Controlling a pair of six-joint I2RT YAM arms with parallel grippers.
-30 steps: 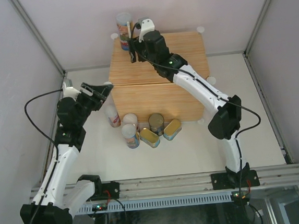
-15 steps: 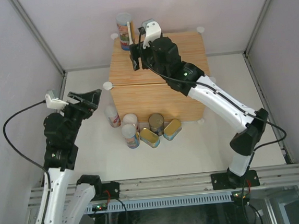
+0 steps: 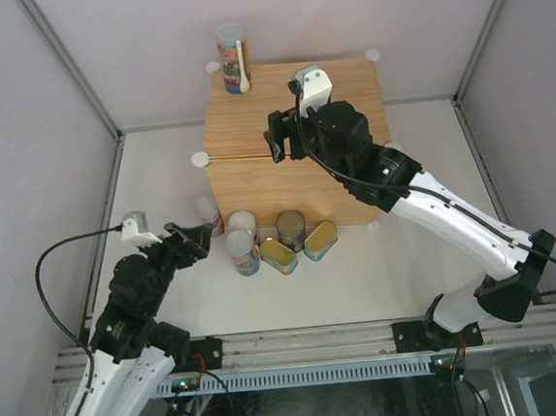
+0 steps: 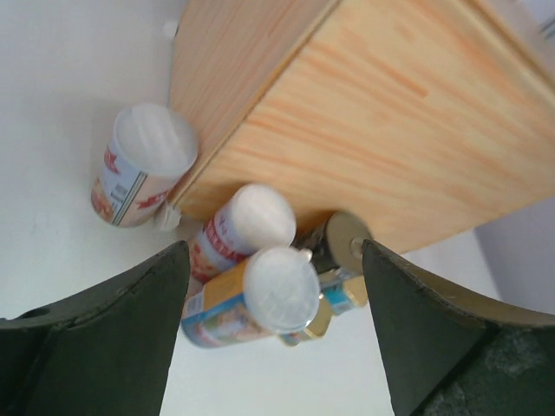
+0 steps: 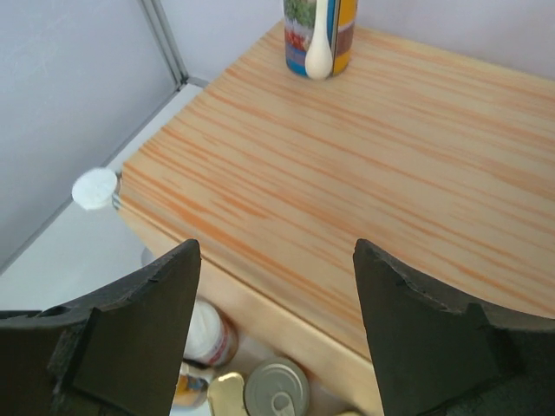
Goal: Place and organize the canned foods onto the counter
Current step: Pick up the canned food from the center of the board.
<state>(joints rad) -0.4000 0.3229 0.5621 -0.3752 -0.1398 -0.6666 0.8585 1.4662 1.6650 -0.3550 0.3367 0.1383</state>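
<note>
Counter: a light wood box [image 3: 336,96] stands in the middle of the table and serves as the landmark for everything below.
Already up: one tall can [image 3: 232,48] stands upright on the counter's far-left corner, close to the edge.
Waiting below: six cans crowd the tabletop along the counter's near face. They are three white-lidded cans [image 3: 242,251], a dark metal-topped can [image 3: 291,228] and two flat gold tins [image 3: 279,256].
Right gripper: the right gripper [image 3: 284,139] hangs over the counter's left half. Its jaws are parted and hold nothing.
Left gripper: the left gripper [image 3: 193,243] sits off the counter's near-left corner, just beside the white-lidded cans. Its jaws are spread wide and empty.
Tight pack: the left wrist view shows two white lids touching, with the dark can right behind them against the counter's face.
Risk, toppling: in a pack this tight, a finger pushed in would likely shove a neighbouring can, and a tall can that tips would probably roll.
Risk, wall: the counter's near face leaves little room behind the cans, so a far finger could jam against the wood.
Risk, corner can: it stands so near the far-left edge that a brush from the right arm could send it off.
Risk, low tins: the gold tins lie flat and right beside the taller cans, so they would be awkward to grip.
</note>
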